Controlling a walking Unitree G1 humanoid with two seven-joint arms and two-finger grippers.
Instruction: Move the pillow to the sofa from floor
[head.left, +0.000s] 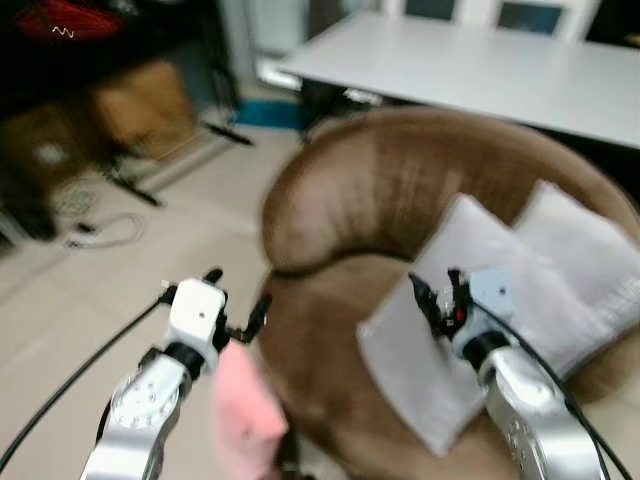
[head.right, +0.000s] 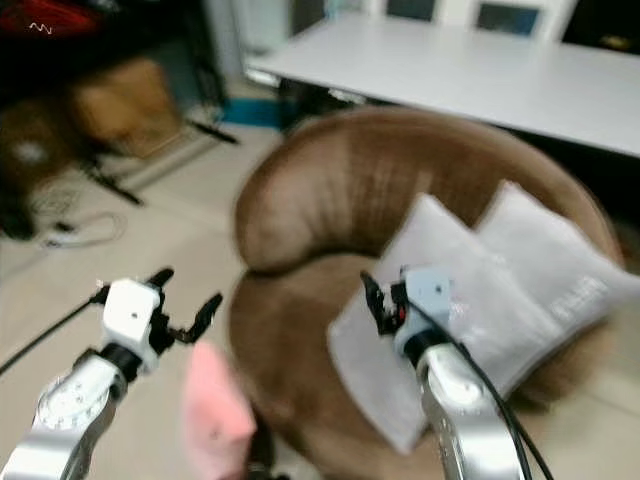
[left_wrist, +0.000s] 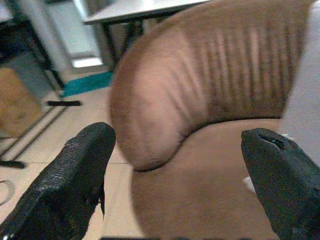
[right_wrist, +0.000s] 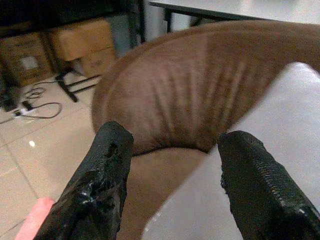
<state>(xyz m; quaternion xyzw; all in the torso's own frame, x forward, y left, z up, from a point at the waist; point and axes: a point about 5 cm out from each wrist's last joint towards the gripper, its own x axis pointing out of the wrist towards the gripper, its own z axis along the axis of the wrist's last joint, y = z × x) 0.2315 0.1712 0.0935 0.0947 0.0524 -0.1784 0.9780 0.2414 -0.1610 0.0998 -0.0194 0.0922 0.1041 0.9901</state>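
two white pillows (head.left: 470, 300) already lie on the brown sofa (head.left: 380, 190); a pink pillow (head.left: 245, 415) sits low beside the sofa's front edge, apparently on the floor. it looks soft, light and squashy, best pinched deep at a corner or edge. the left hand (head.left: 236, 305) hovers just above it, before the sofa, fingers spread wide, holding nothing. the right hand (head.left: 432, 295) hangs over the sofa seat, open and empty.

Two grey pillows (head.left: 470, 330) (head.left: 585, 260), one sofa (head.left: 390, 190)
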